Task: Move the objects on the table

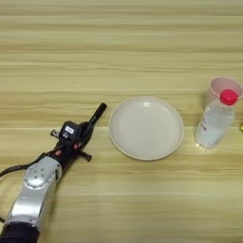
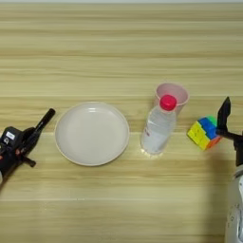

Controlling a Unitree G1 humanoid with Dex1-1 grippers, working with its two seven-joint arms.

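My left gripper is low on the left of the table, shut on the slim black marker pen. The pen sticks out up and to the right, its tip close to the rim of the round cream plate but apart from it. Right of the plate stands the clear red-capped bottle, upright. The blue-yellow-green block lies to the right of the bottle. My right gripper stands just right of the block at the picture's right edge.
A pink translucent cup stands upright directly behind the bottle, nearly touching it. The left forearm runs in from the bottom-left corner. The right arm rises along the right edge.
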